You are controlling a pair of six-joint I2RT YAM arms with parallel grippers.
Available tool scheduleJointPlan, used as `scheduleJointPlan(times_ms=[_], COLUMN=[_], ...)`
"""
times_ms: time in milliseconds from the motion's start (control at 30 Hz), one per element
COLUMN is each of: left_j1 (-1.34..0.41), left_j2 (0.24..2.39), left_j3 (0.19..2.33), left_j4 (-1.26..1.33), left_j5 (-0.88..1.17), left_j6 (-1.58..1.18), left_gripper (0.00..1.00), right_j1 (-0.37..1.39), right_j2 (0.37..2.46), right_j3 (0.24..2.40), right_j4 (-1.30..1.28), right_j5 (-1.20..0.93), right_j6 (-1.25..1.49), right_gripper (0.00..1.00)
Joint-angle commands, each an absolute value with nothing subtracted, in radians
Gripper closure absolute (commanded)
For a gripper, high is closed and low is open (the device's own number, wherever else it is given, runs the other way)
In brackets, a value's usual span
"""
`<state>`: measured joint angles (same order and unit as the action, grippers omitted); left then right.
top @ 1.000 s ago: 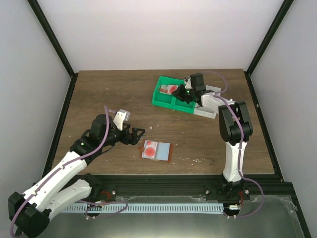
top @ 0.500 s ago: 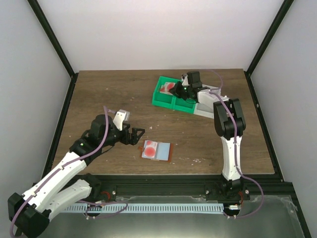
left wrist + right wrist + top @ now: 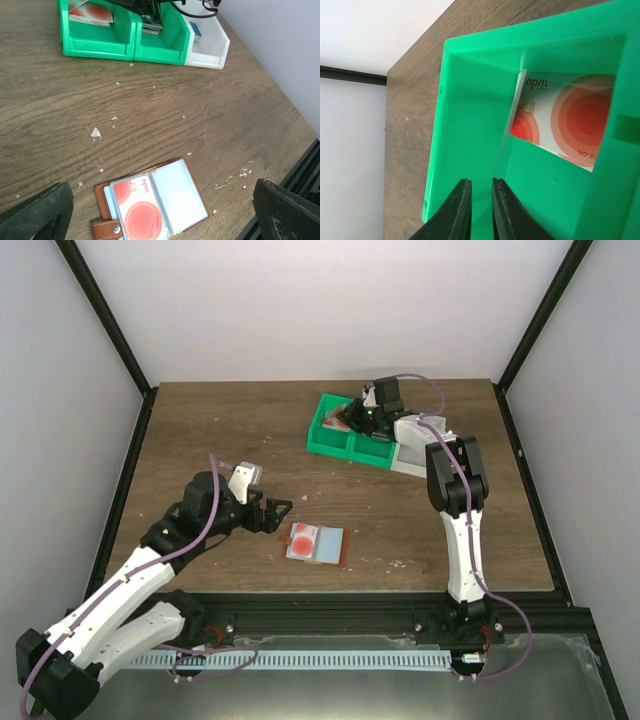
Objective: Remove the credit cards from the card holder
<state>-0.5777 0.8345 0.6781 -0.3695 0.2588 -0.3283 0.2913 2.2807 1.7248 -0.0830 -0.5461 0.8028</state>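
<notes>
At the table's 12 o'clock edge, the right gripper (image 3: 362, 418) hangs over the left compartment of a green bin (image 3: 330, 447). Its jaws are parted by only a narrow slit, with nothing between them. A white credit card with red rings (image 3: 565, 117) rests in that compartment, at the gripper's 2 o'clock in the right wrist view and apart from the fingers.

Near the table's 6 o'clock edge, the card holder (image 3: 315, 543) lies open and flat. A second white card with a red disc (image 3: 137, 212) sits in its left pocket. The left gripper (image 3: 277, 510) hovers just beside the holder at its 9 o'clock, jaws spread wide and holding nothing.

The drop-off of one card looks finished, and the card in the holder remains to be taken. The next move probably calls for lifting the right arm clear of the bin walls. One gripper would then steady the holder while the other pinches the thin card's edge and slides it out.

From above, the right gripper's own body hides its fingertips. The holder's right pocket is pale, and whether it holds a card cannot be told. A dark stack (image 3: 151, 25) in the bin's other compartment is partly hidden by the right gripper, as is something blue (image 3: 196, 30) in the white bin (image 3: 210, 52) by the bin's wall. Neither can be identified.
</notes>
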Motion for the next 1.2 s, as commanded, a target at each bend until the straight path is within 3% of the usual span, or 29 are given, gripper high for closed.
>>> scheduleJointPlan(times_ms=[0, 767, 1167], left_j1=[-0.577, -0.578, -0.578], left_j2=[0.829, 0.870, 0.921], left_j3=[0.668, 0.708, 0.692], left_j4=[-0.362, -0.397, -0.396], left_j5=[0.262, 0.249, 0.248], left_j6=[-0.317, -0.312, -0.435], left_gripper=[0.00, 0.00, 0.04], right_j1=[0.296, 0.296, 0.295], right_j2=[2.310, 2.220, 1.874], right_j3=[1.776, 1.777, 1.435], right_j4=[-0.120, -0.181, -0.184], right_j5=[-0.517, -0.525, -0.517], right_j6=[0.808, 0.758, 0.676], right_gripper=[0.86, 0.82, 0.76])
